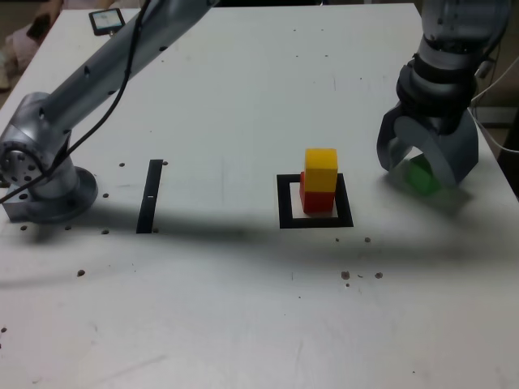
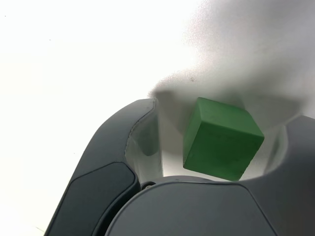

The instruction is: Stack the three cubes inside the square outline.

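A thin straight black strip (image 1: 149, 197) is lying on the pale, dark-speckled tabletop (image 1: 203, 324) in the exterior view.

The gripper (image 1: 424, 162) is around the green cube (image 1: 422, 176), beside a stack of two cubes.

In the exterior view, the yellow cube (image 1: 321, 160) sits on top of the red cube (image 1: 318, 198), and this red one stands inside the square outline (image 1: 287, 221). To the right of it, the gripper points down with its jaws apart, and the green cube is between them on the white table (image 1: 203, 324). The thin black strip (image 1: 150, 196) lies at the left, near the arm's base (image 1: 53, 194). A small framed object (image 1: 106, 22) is at the far edge, upper left.
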Robot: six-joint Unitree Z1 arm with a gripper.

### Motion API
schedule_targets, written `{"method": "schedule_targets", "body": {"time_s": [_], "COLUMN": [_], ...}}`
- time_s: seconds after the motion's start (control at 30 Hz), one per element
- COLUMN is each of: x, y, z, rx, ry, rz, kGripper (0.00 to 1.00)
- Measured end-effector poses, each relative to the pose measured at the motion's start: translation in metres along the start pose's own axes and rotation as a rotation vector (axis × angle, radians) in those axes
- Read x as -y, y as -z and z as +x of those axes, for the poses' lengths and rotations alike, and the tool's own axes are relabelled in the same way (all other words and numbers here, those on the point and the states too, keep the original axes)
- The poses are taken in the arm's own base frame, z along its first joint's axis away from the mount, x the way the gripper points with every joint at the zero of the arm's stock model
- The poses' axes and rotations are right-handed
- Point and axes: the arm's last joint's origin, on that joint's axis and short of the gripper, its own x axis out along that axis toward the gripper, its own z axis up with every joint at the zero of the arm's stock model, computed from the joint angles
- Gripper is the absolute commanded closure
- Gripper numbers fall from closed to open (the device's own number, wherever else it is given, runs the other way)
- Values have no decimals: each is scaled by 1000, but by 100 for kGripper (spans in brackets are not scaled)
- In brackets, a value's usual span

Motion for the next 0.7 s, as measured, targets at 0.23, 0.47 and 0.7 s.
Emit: {"method": "schedule_targets", "body": {"time_s": [0.23,0.47,0.7], "x": [0,-1,-2], "y": [0,-1,0], "z": [1,5,8], "rx": [0,-8,-16], "ry": [4,11,25], "rz": [-3,-6,-13], "kGripper": [37,38,50]}}
